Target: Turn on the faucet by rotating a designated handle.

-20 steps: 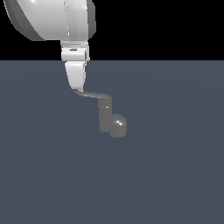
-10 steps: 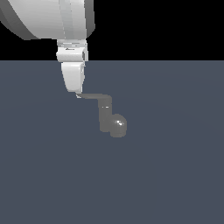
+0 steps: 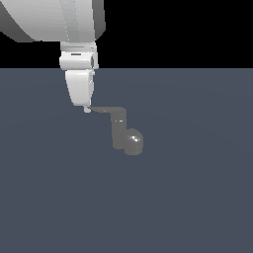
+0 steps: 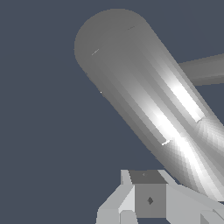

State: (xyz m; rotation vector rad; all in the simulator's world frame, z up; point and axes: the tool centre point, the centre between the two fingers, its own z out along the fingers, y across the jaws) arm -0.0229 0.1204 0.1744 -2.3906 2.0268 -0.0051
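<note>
The faucet [image 3: 118,129] is a small glossy grey post with a rounded dome [image 3: 133,142] at its base, standing mid-scene in the exterior view. Its thin handle [image 3: 105,109] sticks out from the top of the post toward the exterior view's left. My gripper [image 3: 87,108] hangs down from the white arm, its fingertips touching the handle's tip. The fingers look pressed together with nothing between them. In the wrist view a thick grey cylinder of the faucet [image 4: 144,96] fills the frame close to my gripper [image 4: 148,203].
A flat dark blue-grey floor [image 3: 197,197] spreads all around the faucet. The bulky white arm [image 3: 54,20] fills the upper part of the exterior view's left side.
My gripper has shifted a little toward the exterior view's left and lower. The handle's tip has swung with it, so the handle now lies more level.
</note>
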